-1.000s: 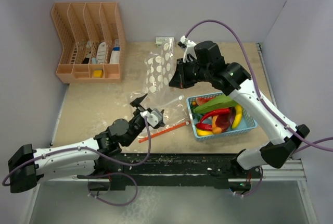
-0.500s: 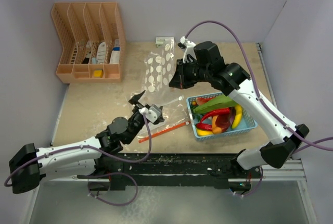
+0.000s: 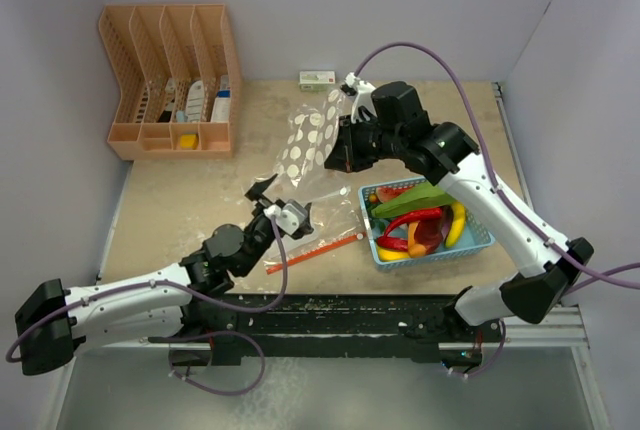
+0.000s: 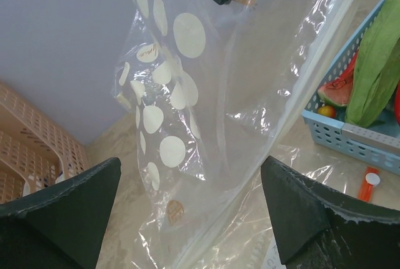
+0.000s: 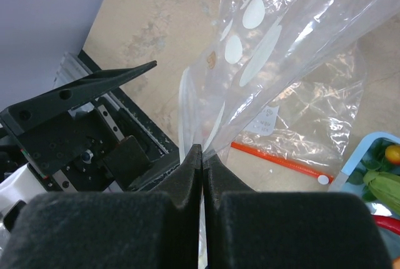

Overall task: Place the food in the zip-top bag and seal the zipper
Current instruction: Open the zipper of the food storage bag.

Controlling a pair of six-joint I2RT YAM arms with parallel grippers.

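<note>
The zip-top bag (image 3: 312, 135), clear with white dots, hangs lifted above the table, and my right gripper (image 3: 333, 157) is shut on its upper edge. In the right wrist view the shut jaws (image 5: 202, 150) pinch the bag's film (image 5: 281, 44). The red-orange zipper (image 3: 315, 247) lies on the table below. My left gripper (image 3: 280, 201) stands open just in front of the bag's lower part; its wrist view shows the bag (image 4: 187, 125) between the spread fingers (image 4: 62, 206), apart from both. The food (image 3: 418, 212), green, red and yellow pieces, lies in the light blue basket (image 3: 478, 240).
An orange slotted rack (image 3: 170, 80) with small items stands at the back left. A small green-white box (image 3: 318, 77) lies by the back wall. The basket's corner (image 4: 350, 134) is close to the right of my left gripper. Walls close in on three sides.
The bag has swung down and toward the front, uncovering the small box behind it. My left gripper has crept a little left and toward the bag. The right gripper stays shut.
</note>
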